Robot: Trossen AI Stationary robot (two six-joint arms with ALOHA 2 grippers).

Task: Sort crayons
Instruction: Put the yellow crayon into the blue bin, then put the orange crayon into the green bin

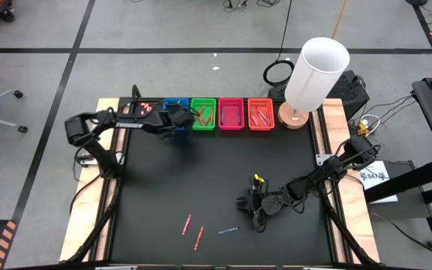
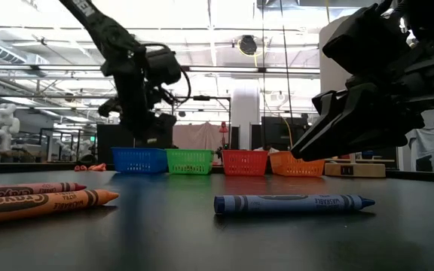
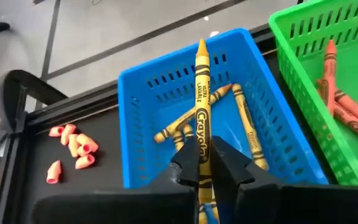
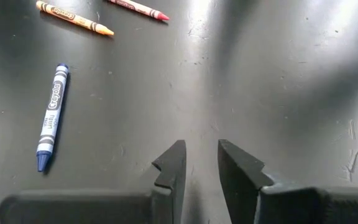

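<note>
My left gripper (image 1: pixel 180 118) (image 3: pixel 202 155) is over the blue basket (image 3: pixel 166 81) at the table's far edge, shut on a yellow crayon (image 3: pixel 201 81). More yellow crayons (image 3: pixel 244 121) lie inside that basket. The green basket (image 3: pixel 303 37) beside it holds orange and red crayons (image 3: pixel 344 112). The pink (image 1: pixel 231 114) and orange (image 1: pixel 261 114) baskets continue the row. On the near part of the mat lie a red crayon (image 1: pixel 187 223), an orange one (image 1: pixel 198 238) and a blue one (image 4: pixel 50 115). My right gripper (image 4: pixel 201 158) (image 1: pixel 244 202) hovers open to their right, with nothing between its fingers. My left gripper pinches the yellow crayon between its two fingers at the rear part of the wrapper (image 3: pixel 201 140). The crayon runs along the fingers and sticks out ahead of them. Its tip (image 3: pixel 201 45) reaches over the blue basket's far wall, and the crayon is lifted clear.
A cluster of small pink bits (image 3: pixel 73 146) lies on the mat left of the blue basket. A tall white cylinder (image 1: pixel 317 71) on a round wooden base stands at the far right corner. The mat's middle is bare between the baskets and the loose crayons.
</note>
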